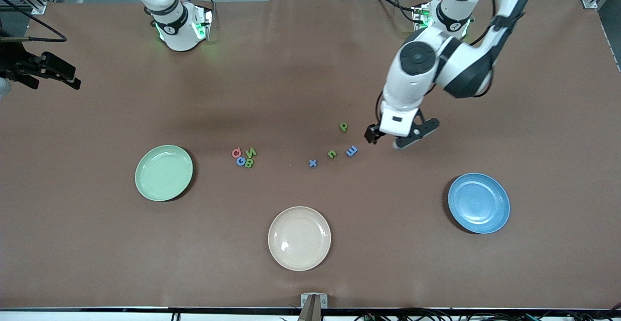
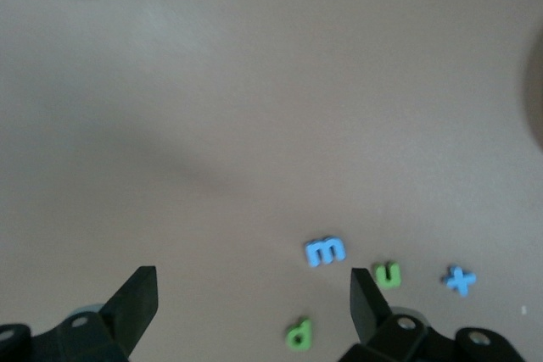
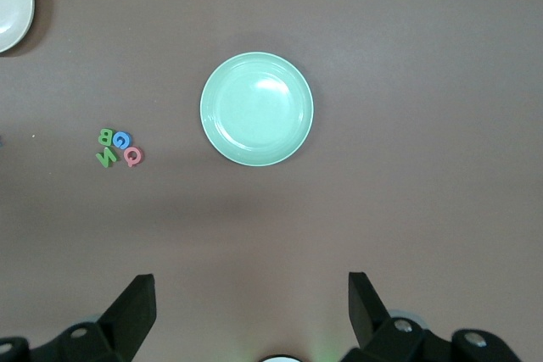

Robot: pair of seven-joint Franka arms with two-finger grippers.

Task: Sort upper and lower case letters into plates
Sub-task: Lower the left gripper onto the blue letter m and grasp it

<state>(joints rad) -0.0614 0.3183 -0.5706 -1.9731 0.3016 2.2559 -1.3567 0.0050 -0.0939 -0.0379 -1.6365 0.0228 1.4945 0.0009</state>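
Two Franka arms work a brown tabletop (image 1: pixel 301 69) strewn with foam letters, and we see none of them yet on a plate. The left hand (image 1: pixel 394 136) hangs well above the tabletop just beside the blue m (image 1: pixel 351 151), its fingers (image 2: pixel 136 303) spread wide apart and holding nothing. In its wrist view we look down between them at the m (image 2: pixel 325 251), with the green u (image 2: pixel 388 274), the blue x (image 2: pixel 459 280) and the green p (image 2: pixel 298 334) close by.

These four lower-case letters lie loosely scattered near the middle of the tabletop: the p (image 1: pixel 343 127) farthest from the front camera, the u (image 1: pixel 332 154) and x (image 1: pixel 313 163) strung out from the m toward the right arm's end.

The capitals sit in a tight, touching cluster (image 1: pixel 243 157) between that group and the mint plate (image 1: pixel 164 172): a pink Q (image 3: pixel 133 156), a blue G (image 3: pixel 121 139), a green B (image 3: pixel 106 136) and a green N (image 3: pixel 106 158).

The right hand is at the left edge of the front view; its wrist view shows the fingers (image 3: pixel 136 303) wide apart, empty, high over the mint plate (image 3: pixel 256 108), where the arm waits.

The blue plate (image 1: pixel 479 203) lies toward the left arm's end, empty. The beige plate (image 1: pixel 299 238) lies nearest the front camera, also empty.
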